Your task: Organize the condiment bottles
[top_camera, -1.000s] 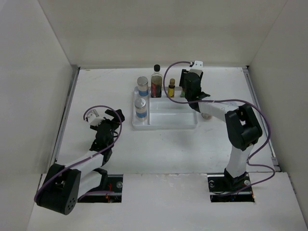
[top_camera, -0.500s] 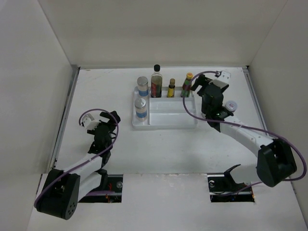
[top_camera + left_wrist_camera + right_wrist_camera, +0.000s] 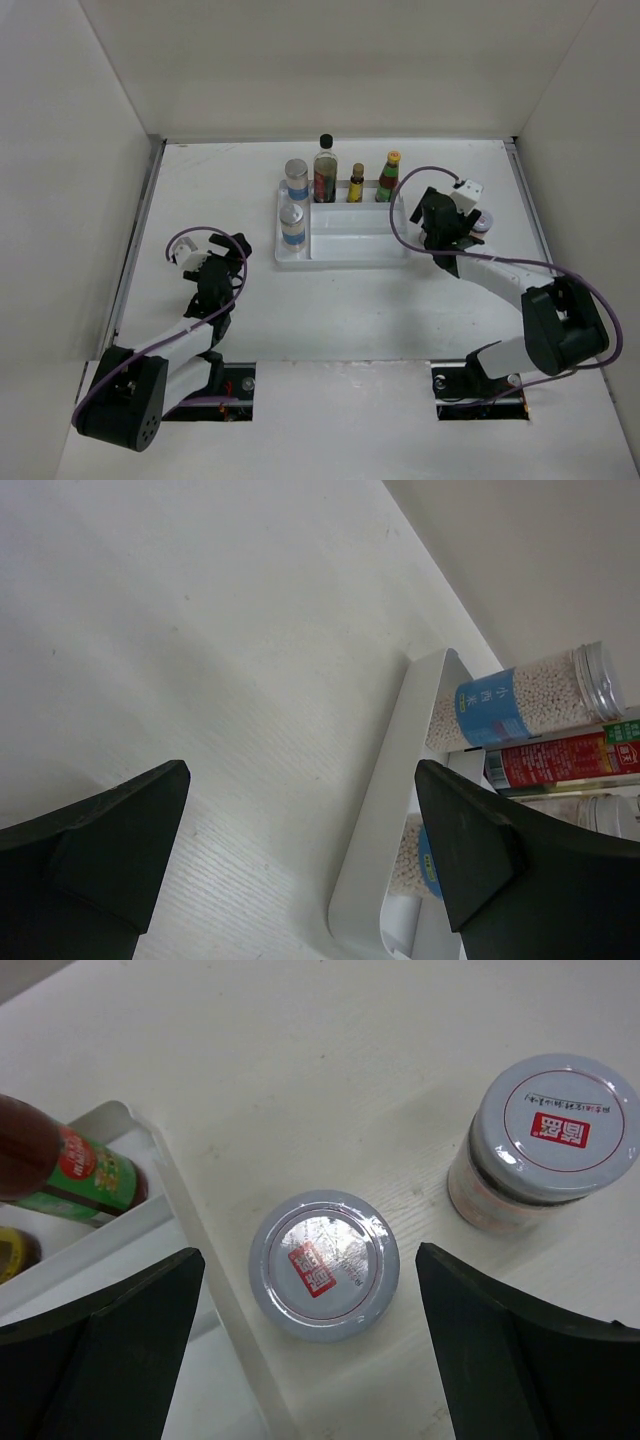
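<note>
A white tray (image 3: 345, 250) holds two grey-lidded blue-labelled jars (image 3: 296, 180) (image 3: 292, 225) on its left. Along its back stand a black-capped dark bottle (image 3: 325, 170), a small yellow bottle (image 3: 356, 184) and a yellow-capped green-labelled bottle (image 3: 388, 177). Two short white-lidded jars stand on the table right of the tray (image 3: 175, 1195). My right gripper (image 3: 440, 228) is open above the nearer jar (image 3: 324, 1265), with a finger on each side. The other jar (image 3: 552, 1130) stands further right (image 3: 482, 222). My left gripper (image 3: 222, 255) is open and empty, left of the tray (image 3: 390, 810).
White walls enclose the table at the back and both sides. The left wrist view shows the two blue-labelled jars (image 3: 530, 700) (image 3: 420, 855) and a red-labelled bottle (image 3: 560, 760) beyond the tray's rim.
My right gripper has left the tray's back right corner, where the yellow-capped bottle now stands free, and moved right and nearer, over a white-lidded jar. The left arm shifted slightly.
</note>
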Tool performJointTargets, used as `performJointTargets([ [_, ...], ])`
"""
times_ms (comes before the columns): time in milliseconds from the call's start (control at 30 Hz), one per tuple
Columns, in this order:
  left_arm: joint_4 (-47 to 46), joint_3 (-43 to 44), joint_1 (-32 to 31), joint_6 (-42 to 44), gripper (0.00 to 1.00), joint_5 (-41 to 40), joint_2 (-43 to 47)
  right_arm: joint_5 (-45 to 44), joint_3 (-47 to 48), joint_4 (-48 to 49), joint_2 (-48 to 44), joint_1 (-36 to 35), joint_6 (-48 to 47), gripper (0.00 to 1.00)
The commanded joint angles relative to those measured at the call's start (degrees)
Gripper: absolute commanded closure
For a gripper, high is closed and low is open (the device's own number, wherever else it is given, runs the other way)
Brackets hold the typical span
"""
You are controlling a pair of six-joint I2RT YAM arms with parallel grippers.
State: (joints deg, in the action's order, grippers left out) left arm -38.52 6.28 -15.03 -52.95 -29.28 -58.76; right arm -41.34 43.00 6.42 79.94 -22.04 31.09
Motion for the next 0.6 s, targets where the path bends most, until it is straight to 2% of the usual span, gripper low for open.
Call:
performJointTargets([
  [0, -1.29, 0.92, 0.31, -0.66, 0.0, 1.15, -0.21, 1.78, 0.5, 1.4, 1.62, 1.43, 2.66, 0.07],
  [167, -1.64, 1.27, 0.31, -0.75, 0.0, 2.12, -1.27, 5.3, 2.26, 2.2, 5.3, 4.07, 2.66, 0.19],
  [233, -1.64, 1.27, 0.31, -0.75, 0.0, 2.29, -1.27, 6.18, 2.44, 2.46, 6.19, 4.95, 2.75, 0.31],
  [300, -1.64, 1.27, 0.31, -0.75, 0.0, 2.29, -1.27, 6.45, 2.17, 3.25, 5.41, 5.39, 2.75, 0.49],
  [367, -1.64, 1.36, 0.31, -0.75, 0.0, 2.38, -1.35, 4.62, 1.65, 4.48, 2.95, 5.13, 1.61, 0.57],
  [433, -1.82, 1.36, 0.31, -0.75, 0.0, 2.73, -1.44, 0.85, 1.38, 5.62, 0.06, 3.47, -0.93, 0.61],
  [567, -1.91, 1.54, 0.31, -0.75, 0.0, 2.91, -1.79, -2.78, 1.55, 8.35, -5.05, -2.94, -5.5, 0.6],
])
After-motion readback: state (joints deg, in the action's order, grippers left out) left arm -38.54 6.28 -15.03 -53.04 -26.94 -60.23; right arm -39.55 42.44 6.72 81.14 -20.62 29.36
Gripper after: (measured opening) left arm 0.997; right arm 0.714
